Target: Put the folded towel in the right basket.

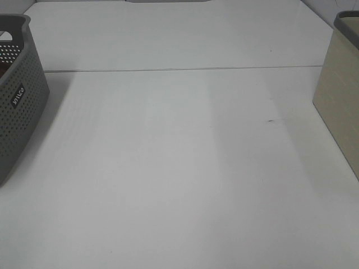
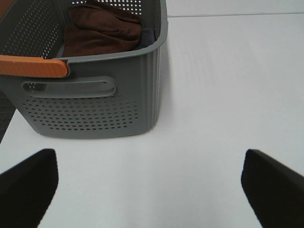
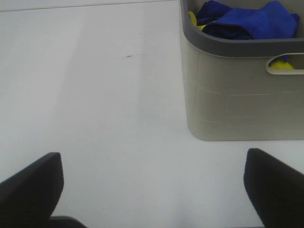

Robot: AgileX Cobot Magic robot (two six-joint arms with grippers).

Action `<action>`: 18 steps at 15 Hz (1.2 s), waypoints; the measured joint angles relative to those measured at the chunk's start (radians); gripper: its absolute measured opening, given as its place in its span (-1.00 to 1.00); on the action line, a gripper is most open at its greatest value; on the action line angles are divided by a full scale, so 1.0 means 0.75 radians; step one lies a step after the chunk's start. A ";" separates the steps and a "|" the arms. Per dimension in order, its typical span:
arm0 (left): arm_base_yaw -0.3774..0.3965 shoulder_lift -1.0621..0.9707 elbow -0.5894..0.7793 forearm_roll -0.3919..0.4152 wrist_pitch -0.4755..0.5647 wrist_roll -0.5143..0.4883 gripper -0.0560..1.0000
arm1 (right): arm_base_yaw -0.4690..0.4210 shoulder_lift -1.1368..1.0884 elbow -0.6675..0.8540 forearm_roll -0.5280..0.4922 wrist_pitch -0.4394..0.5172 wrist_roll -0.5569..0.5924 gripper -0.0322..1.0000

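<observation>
Left gripper [image 2: 151, 190] with matte black, blunt wedge-shaped jaws, right gripper [image 3: 152, 190] likewise (only tips visible)

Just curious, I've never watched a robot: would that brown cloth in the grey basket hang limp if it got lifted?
Probably limp: the brown towel lies in soft folds inside the grey basket. It looks light and unlikely to slip.
</observation>
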 joint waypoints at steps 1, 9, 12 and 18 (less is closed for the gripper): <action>0.000 0.000 0.000 0.000 0.000 0.000 0.95 | -0.005 0.000 0.000 0.000 0.000 0.000 0.97; 0.000 0.000 0.000 0.000 0.000 0.000 0.95 | -0.009 0.000 0.000 0.000 -0.003 0.000 0.97; 0.000 0.000 0.000 0.000 0.000 0.000 0.95 | -0.009 0.000 0.000 0.000 -0.004 0.000 0.97; 0.000 0.000 0.000 0.000 0.000 0.000 0.95 | -0.009 0.000 0.000 0.000 -0.005 0.000 0.97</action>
